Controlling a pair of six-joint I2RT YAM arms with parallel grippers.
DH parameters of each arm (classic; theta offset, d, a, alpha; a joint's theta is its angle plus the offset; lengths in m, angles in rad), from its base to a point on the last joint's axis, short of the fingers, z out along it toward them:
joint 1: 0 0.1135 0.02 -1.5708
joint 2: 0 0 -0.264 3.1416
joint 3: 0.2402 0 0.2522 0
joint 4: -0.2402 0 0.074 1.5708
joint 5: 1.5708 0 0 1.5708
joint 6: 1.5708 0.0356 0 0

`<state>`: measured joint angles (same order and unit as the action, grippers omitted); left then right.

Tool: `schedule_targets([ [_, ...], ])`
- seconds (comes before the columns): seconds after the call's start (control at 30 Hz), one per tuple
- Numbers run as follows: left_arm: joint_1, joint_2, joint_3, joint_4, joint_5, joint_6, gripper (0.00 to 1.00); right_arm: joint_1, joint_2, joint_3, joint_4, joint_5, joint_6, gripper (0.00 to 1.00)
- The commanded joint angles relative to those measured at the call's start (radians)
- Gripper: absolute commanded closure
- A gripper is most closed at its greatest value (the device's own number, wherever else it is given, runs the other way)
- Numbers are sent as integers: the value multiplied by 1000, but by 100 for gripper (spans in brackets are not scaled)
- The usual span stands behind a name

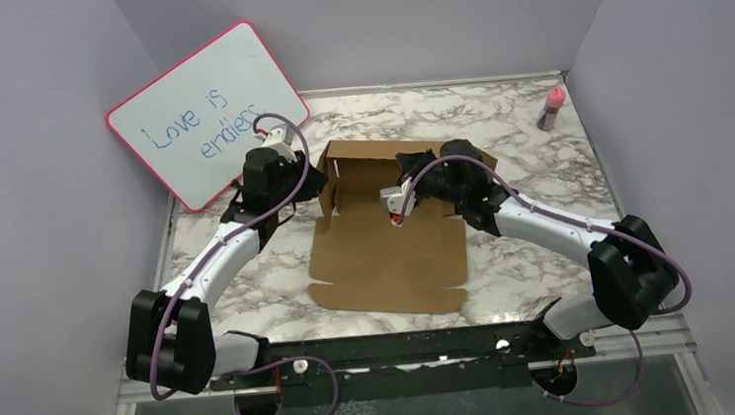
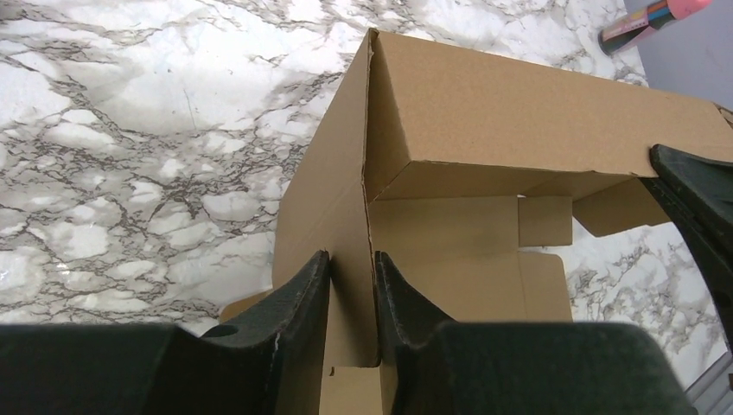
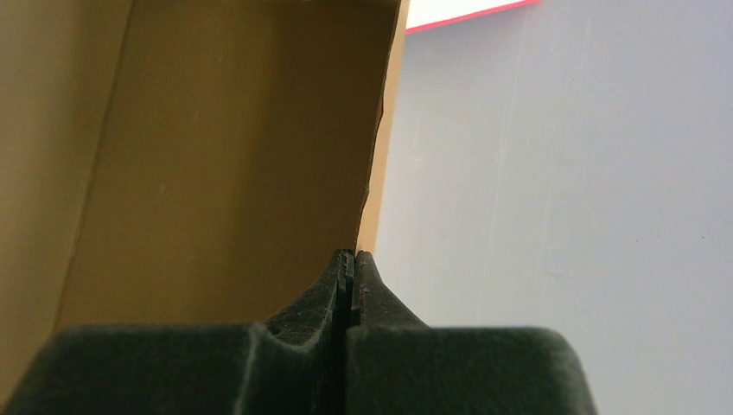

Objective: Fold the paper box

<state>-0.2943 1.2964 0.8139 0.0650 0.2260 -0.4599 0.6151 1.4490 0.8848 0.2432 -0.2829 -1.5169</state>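
Note:
The paper box (image 1: 387, 255) lies on the marble table, brown cardboard, its front flap flat and its back and left walls raised. My left gripper (image 1: 327, 186) is at the box's left wall. In the left wrist view the left gripper (image 2: 353, 268) is slightly open around that upright wall (image 2: 328, 190), one finger on each side. My right gripper (image 1: 396, 215) is at the edge of a raised panel of the box. In the right wrist view the right gripper (image 3: 353, 255) is shut, its tips at the edge of a cardboard panel (image 3: 225, 156), with nothing seen between them.
A pink-framed whiteboard (image 1: 202, 111) with writing leans at the back left, just behind my left arm. A pink-capped marker (image 1: 552, 109) stands at the back right. Grey walls close in the table on three sides.

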Motion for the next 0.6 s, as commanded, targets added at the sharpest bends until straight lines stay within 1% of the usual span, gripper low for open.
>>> schedule_targets([
  [0.0,-13,-27,-52,-11,-2,-33,73,49,1,-74,1,73,-20,99],
  [0.2,-13,-68,-82,2,-19,-57,67,81,0,-135,69,155,-71,99],
  [0.3,-9,-80,-78,2,-6,-64,60,85,-6,-137,70,170,-82,99],
  [0.5,79,-114,3,-26,128,-95,46,85,-14,-126,43,188,-97,97],
  [0.57,108,-131,34,-51,136,-92,44,85,-14,-122,43,194,-101,96],
])
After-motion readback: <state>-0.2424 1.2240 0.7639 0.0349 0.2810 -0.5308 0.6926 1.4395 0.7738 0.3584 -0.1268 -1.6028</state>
